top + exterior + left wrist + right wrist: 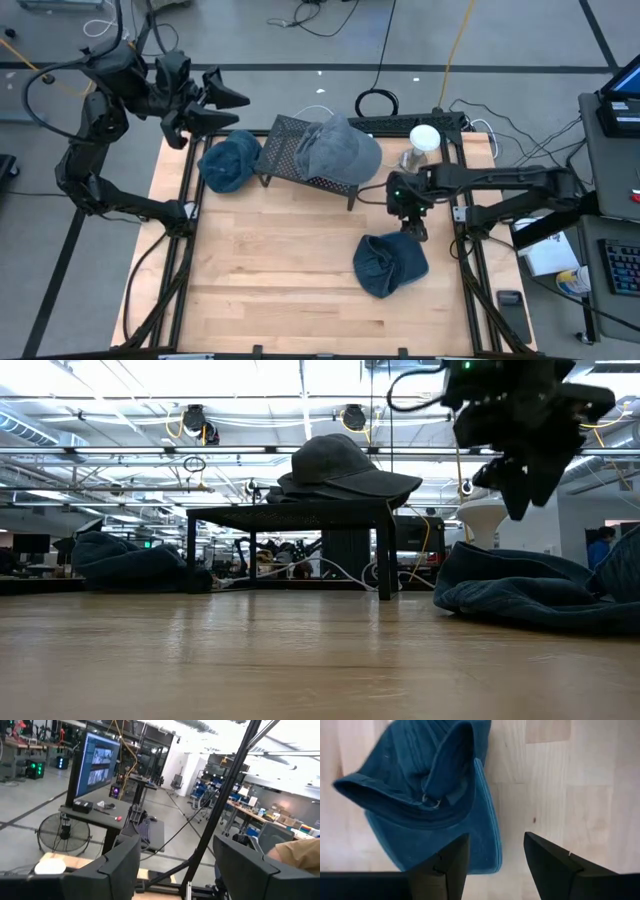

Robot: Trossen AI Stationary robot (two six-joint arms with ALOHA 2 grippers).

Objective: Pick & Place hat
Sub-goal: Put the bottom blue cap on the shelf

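Observation:
A blue hat (390, 265) lies crumpled on the table's right half, also seen in the low view (530, 595) and the right wrist view (425, 795). My right gripper (412, 232) hangs open just above its far edge, pointing down (520, 500) (492, 865), touching nothing. A second blue hat (228, 160) lies at the far left of the table. A grey hat (340, 150) sits on top of a black mesh rack (290, 150). My left gripper (225, 108) is open, raised beyond the table's far left corner (175, 865).
A white cup (425, 137) stands near the table's far right corner, behind my right arm. Black frame rails (185, 230) run along the table's sides. Bare wood (270, 280) spreads over the near half. A person's sleeve (300, 855) shows in the room beyond.

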